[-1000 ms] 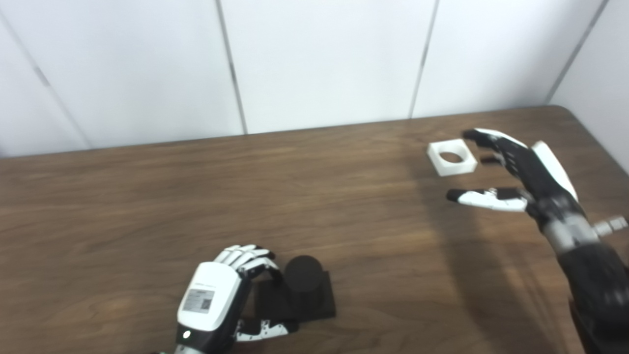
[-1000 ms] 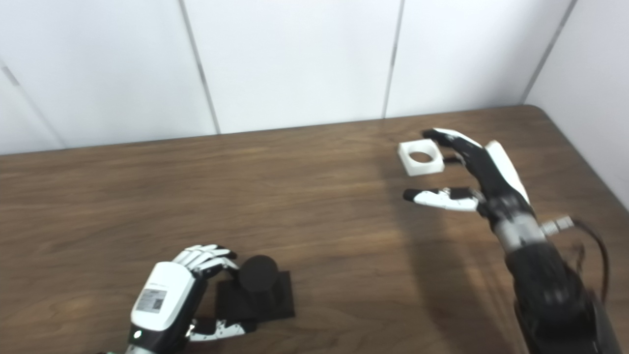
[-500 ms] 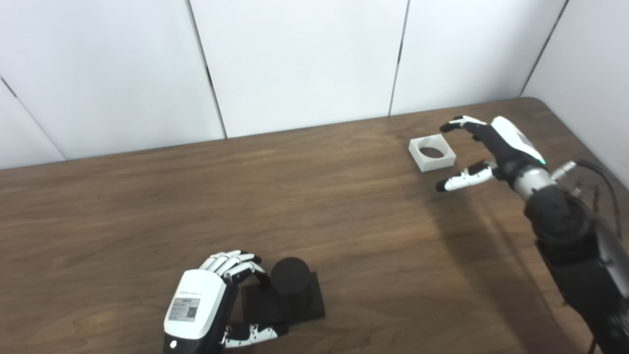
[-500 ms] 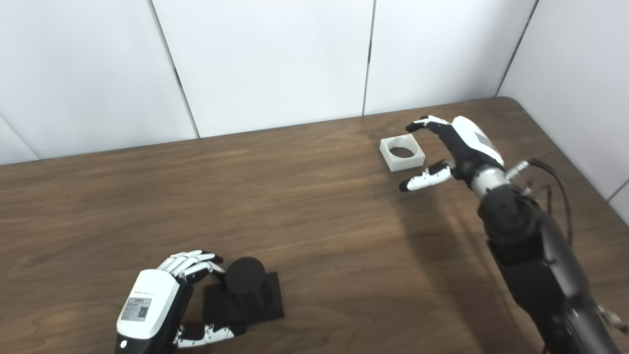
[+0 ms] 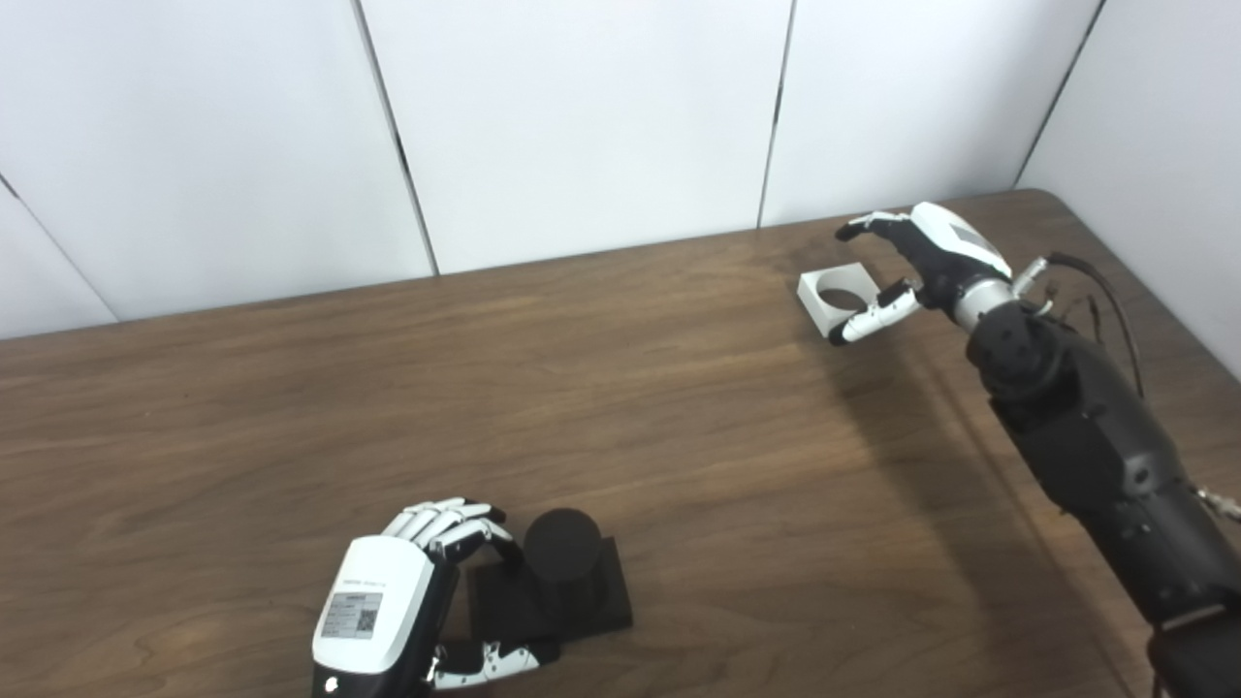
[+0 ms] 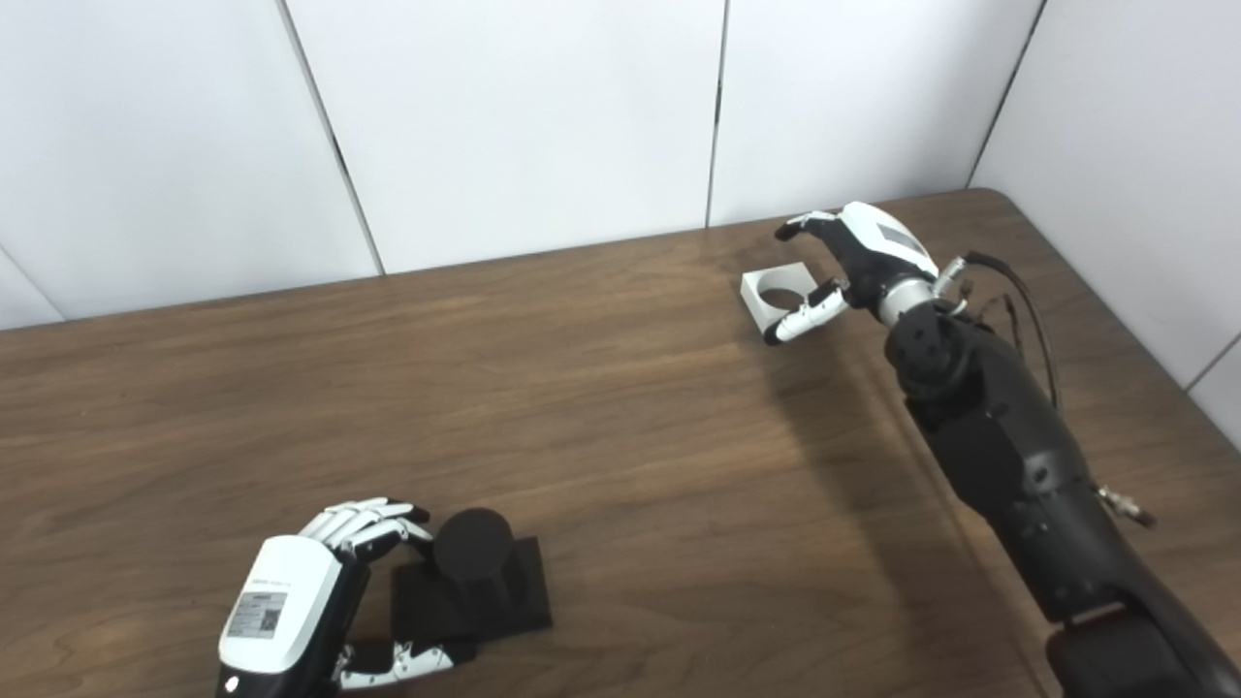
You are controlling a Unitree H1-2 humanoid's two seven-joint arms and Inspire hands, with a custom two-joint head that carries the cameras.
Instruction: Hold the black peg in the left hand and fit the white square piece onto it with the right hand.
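Observation:
A black peg [image 5: 560,543], a short cylinder on a square black base [image 5: 603,603], stands on the table near the front left. My left hand [image 5: 388,601] grips it from the left, fingers curled over the base's left edge and thumb along its front edge. The white square piece [image 5: 820,291], with a round hole, lies flat at the far right. My right hand [image 5: 926,262] arches over its right side and is open. Its fingers [image 5: 863,228] hover past the far edge, and its thumb [image 5: 870,322] lies against the near right corner. The same piece [image 6: 764,289] shows in the right eye view.
The brown wooden table [image 5: 679,436] ends at a white panelled wall along the back and right. Its rounded far right corner [image 5: 1052,199] lies just beyond my right hand. A loose cable [image 5: 1105,291] runs along my right forearm.
The camera has shifted. My right hand has reached farther out and closed in around the white piece, its thumb now at the near corner. The left hand and peg keep the same pose.

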